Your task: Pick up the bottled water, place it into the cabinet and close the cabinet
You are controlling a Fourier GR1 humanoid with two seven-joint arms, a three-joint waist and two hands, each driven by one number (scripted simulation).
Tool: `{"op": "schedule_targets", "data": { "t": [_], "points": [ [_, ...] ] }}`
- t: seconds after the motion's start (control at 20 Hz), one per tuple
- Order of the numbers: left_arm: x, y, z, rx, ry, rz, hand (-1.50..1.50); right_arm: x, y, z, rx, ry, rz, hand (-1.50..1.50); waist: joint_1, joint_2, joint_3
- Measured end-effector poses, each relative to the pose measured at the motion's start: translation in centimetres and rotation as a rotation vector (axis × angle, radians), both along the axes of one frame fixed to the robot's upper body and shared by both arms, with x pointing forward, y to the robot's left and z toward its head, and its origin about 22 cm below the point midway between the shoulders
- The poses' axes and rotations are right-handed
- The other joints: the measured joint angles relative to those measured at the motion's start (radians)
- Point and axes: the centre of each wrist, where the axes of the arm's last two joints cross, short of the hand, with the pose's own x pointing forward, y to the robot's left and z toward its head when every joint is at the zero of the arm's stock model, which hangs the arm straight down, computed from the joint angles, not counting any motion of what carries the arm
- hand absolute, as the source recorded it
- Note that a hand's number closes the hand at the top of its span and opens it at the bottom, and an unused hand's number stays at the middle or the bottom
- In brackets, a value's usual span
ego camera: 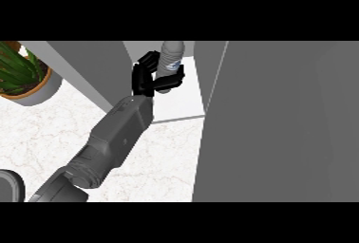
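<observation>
Bottle [170, 58] sits pinched in the curled left hand [151, 78], just inside the open cabinet [175, 107]. Lower it upright onto the shelf, well clear of the door [280, 123], then release.

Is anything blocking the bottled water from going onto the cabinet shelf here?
Nothing visible blocks it. The left hand is curled round the bottled water, holding it over the cabinet's pale shelf. The open cabinet door stands to the right, clear of the bottle's path. The potted plant sits well off to the left.
</observation>
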Motion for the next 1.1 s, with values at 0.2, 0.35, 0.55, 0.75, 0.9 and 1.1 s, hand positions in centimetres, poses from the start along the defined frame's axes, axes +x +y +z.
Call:
{"op": "schedule_targets", "data": {
  "t": [0.2,0.35,0.55,0.75,0.9,1.1],
  "points": [
    [0.3,0.0,0.5,0.016,-0.004,0.003,-1.5,-0.1,-0.1,-0.1,0.009,-0.006,0.011,-1.5,-0.005,0.002,0.0],
    [0.5,0.3,0.6,0.024,-0.014,0.015,-1.5,0.0,-0.1,0.0,0.006,-0.013,0.014,-1.5,-0.007,0.005,0.0],
    [0.6,0.1,0.9,0.031,-0.025,0.024,-1.5,0.2,-0.4,-0.1,0.008,-0.01,0.016,-1.5,-0.011,0.009,0.0],
    [0.9,0.2,1.3,0.04,-0.032,0.036,-1.5,0.3,-0.5,0.0,0.011,-0.01,0.02,-1.5,-0.013,0.011,0.0],
    [0.9,-0.1,1.4,0.058,-0.035,0.04,-1.5,0.4,-0.5,-0.2,0.009,-0.009,0.025,-1.5,-0.012,0.01,0.001],
    [1.1,-0.2,1.9,0.101,-0.058,0.028,-1.5,0.5,-0.5,-0.2,0.003,-0.011,0.032,-1.5,-0.016,0.01,0.001]
  ]
}}
